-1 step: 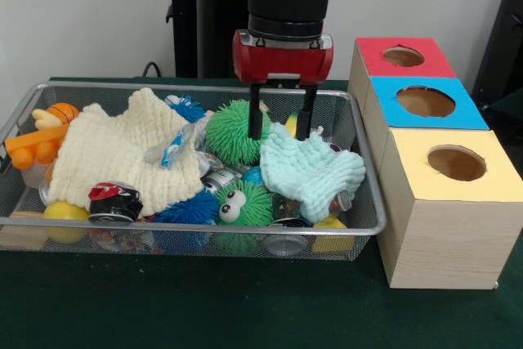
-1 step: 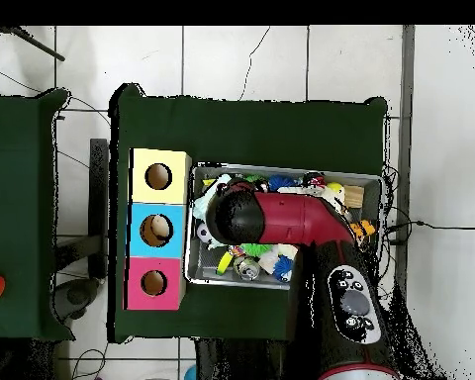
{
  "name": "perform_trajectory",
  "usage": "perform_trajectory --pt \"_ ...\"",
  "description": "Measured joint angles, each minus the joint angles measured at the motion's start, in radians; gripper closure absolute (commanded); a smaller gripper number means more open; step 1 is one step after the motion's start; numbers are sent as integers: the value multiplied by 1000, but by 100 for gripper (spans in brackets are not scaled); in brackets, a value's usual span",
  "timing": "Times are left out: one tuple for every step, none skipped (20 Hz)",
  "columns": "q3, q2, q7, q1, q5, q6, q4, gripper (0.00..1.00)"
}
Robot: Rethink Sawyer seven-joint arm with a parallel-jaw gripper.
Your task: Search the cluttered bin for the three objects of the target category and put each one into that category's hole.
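Red end effector [image 1: 279, 123] — fingers spread — above the wire bin [image 1: 364, 202].

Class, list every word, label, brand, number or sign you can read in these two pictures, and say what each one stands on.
None can be read.
The crushed red and black can at the bin's front carries white print, too blurred to read.
The silver can mid-bin shows marks, also unreadable.
The red, blue and yellow hole boxes are plain, with no labels.
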Motion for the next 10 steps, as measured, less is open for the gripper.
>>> perform_trajectory --pt "0 0 0 0 0 0 0 0" --pt "0 0 0 0 0 0 0 0" --pt "0 0 0 0 0 0 0 0" --pt "-1 0 0 0 0 0 0 0" --pt "-1 0 0 0 0 0 0 0" --pt "-1 3 0 0 0 -1 0 0" --pt "-2 6 0 0 0 -2 -1 0" --pt "-2 9 0 0 0 -3 -1 0" --pt "-3 11 0 0 0 -4 -1 0" --pt "-5 20 0 0 0 -7 -1 0"
